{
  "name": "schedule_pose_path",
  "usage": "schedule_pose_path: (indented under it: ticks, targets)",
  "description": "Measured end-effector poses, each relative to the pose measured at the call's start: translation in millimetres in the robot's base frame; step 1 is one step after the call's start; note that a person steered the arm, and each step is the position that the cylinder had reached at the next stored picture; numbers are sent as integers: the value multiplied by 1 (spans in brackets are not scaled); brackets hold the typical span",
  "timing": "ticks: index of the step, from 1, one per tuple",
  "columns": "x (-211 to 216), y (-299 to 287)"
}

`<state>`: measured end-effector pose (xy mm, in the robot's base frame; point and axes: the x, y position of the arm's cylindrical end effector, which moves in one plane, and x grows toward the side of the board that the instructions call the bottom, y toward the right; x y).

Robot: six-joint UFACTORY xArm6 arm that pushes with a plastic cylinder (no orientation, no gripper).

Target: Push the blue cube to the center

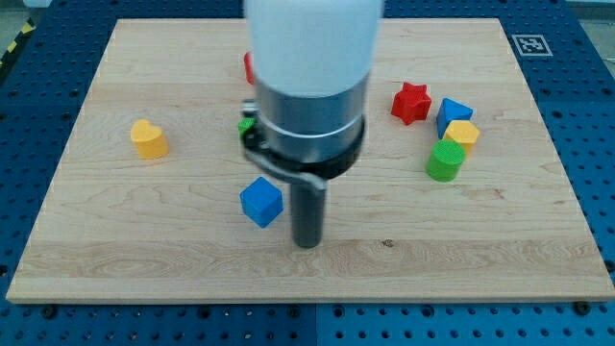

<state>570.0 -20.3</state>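
The blue cube (260,202) lies on the wooden board (144,240), a little left of and below the board's middle. My tip (307,243) rests on the board just to the right of the cube and slightly below it, a small gap apart. The arm's white and grey body hides the board's upper middle.
A yellow heart-shaped block (149,139) lies at the left. A red star (411,103), a blue block (453,113), a yellow block (462,134) and a green cylinder (445,160) cluster at the right. A red block (248,67) and a green block (246,125) peek out behind the arm.
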Motion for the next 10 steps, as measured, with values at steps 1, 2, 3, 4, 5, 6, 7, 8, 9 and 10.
schedule_pose_path:
  ticks: [1, 2, 3, 4, 5, 6, 7, 8, 9, 10]
  targets:
    - [-4, -57]
    - [-33, -74]
    - [-33, -74]
    - [-33, -48]
    - [-33, -41]
    - [-41, -37]
    - [-53, -25]
    - [-52, -10]
    - [-53, 4]
    - [-51, 20]
